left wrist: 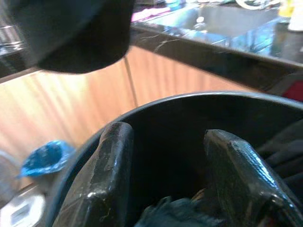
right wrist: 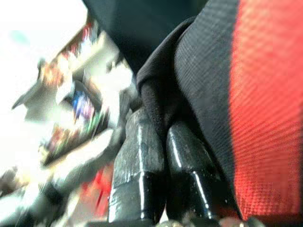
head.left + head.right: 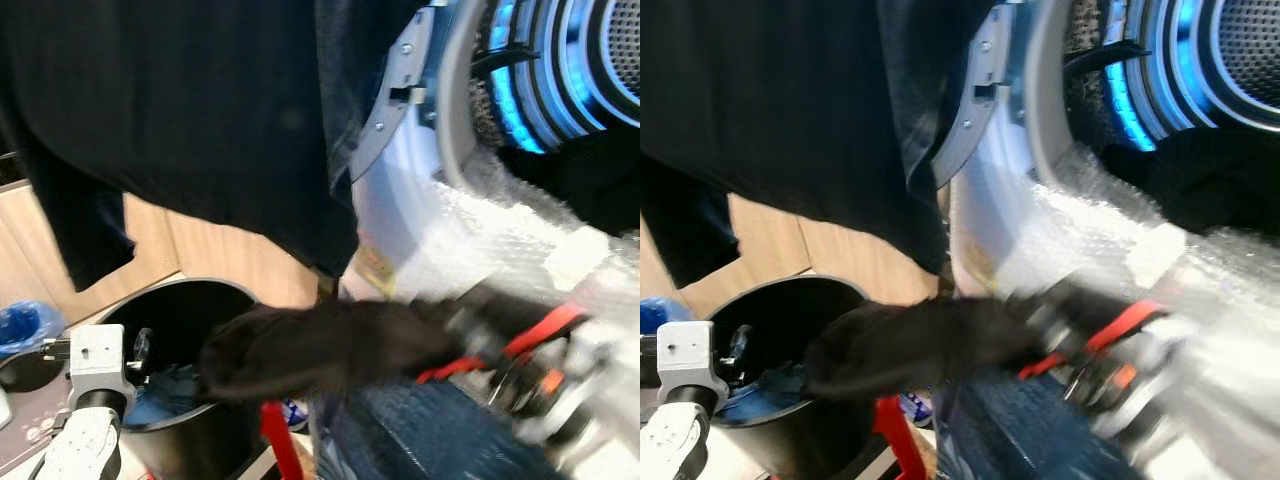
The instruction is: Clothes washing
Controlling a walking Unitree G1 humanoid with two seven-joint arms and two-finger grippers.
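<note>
The washing machine's drum (image 3: 600,60) glows blue at the upper right, its door (image 3: 400,90) swung open. A big black garment (image 3: 200,120) hangs across the upper left. My right arm (image 3: 560,380) is blurred with motion. My right gripper (image 2: 161,125) is shut on a black-and-red garment (image 2: 265,109), which trails left as a dark mass (image 3: 310,350) over the basket. My left gripper (image 1: 168,137) is open above the round black basket (image 3: 190,290), with nothing between its fingers. A blue cloth (image 3: 165,390) lies inside the basket.
Bubble wrap (image 3: 500,230) covers the machine's front below the drum opening. A dark denim item (image 3: 420,430) lies low in front of me, with a red strip (image 3: 280,440) beside it. Wooden cabinet fronts (image 3: 220,250) stand behind the basket. A blue bag (image 3: 25,325) lies at the far left.
</note>
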